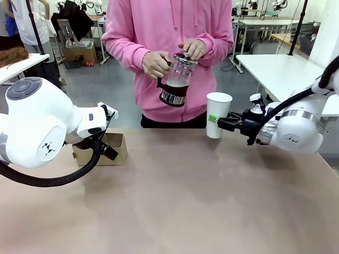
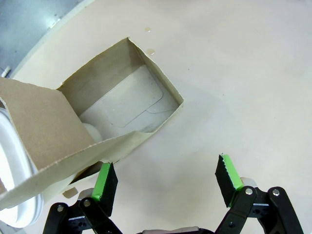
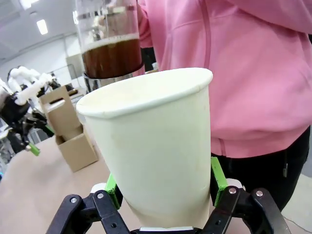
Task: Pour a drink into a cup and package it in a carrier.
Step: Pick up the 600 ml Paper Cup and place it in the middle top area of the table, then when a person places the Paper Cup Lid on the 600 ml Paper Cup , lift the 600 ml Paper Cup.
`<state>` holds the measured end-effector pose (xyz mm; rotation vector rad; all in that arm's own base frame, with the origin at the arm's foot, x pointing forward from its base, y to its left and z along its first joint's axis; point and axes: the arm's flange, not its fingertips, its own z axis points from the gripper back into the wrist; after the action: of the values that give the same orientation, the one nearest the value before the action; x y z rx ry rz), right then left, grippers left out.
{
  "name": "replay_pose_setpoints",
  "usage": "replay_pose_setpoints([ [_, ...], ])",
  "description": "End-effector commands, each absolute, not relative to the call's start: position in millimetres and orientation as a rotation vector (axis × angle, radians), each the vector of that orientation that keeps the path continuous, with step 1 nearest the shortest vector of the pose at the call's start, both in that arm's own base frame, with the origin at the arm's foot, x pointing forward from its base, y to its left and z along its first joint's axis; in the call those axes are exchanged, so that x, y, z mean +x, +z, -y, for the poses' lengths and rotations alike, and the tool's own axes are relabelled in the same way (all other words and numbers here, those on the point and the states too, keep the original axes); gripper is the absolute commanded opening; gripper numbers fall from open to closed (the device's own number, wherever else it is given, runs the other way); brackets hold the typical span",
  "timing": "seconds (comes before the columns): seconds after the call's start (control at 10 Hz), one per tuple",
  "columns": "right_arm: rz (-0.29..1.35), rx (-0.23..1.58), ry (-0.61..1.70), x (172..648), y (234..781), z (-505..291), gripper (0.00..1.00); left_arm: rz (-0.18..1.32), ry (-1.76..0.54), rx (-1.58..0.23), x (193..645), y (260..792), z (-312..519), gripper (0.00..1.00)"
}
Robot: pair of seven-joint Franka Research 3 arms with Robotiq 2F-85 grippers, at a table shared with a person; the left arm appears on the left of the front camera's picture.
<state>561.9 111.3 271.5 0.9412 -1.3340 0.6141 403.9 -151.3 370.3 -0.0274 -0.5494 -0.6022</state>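
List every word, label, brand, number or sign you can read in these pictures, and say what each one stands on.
No words or numbers can be read.
tall white paper cup: plain, no print.
brown cardboard carrier: plain, no print.
clear glass press jug: no label visible.
left arm's white housing: a small dark dot emblem, no letters.

From the front, the left arm [image 1: 42, 124] hides the 9 o'clock side of the carrier [image 1: 115, 149]. In the right wrist view, the press jug [image 3: 111, 53] is cut off at 12 o'clock.
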Motion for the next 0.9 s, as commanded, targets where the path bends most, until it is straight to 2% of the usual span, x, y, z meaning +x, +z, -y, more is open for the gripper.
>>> replay_pose_setpoints([
  [0.0,1.371,0.878,0.607,576.1,260.8,-117.5,0.80,0.550,-0.602,-0.029,403.6,370.6,151.2,1.00],
  [0.2,1.319,0.933,0.642,590.7,252.1,-115.1,0.80,0.550,-0.602,-0.029,403.6,370.6,151.2,1.00],
  [0.3,1.346,0.921,0.619,575.2,257.2,-112.1,0.80,0.550,-0.602,-0.029,403.6,370.6,151.2,1.00],
  [0.8,1.346,0.921,0.619,575.2,257.2,-112.1,0.80,0.550,-0.602,-0.029,403.6,370.6,151.2,1.00],
])
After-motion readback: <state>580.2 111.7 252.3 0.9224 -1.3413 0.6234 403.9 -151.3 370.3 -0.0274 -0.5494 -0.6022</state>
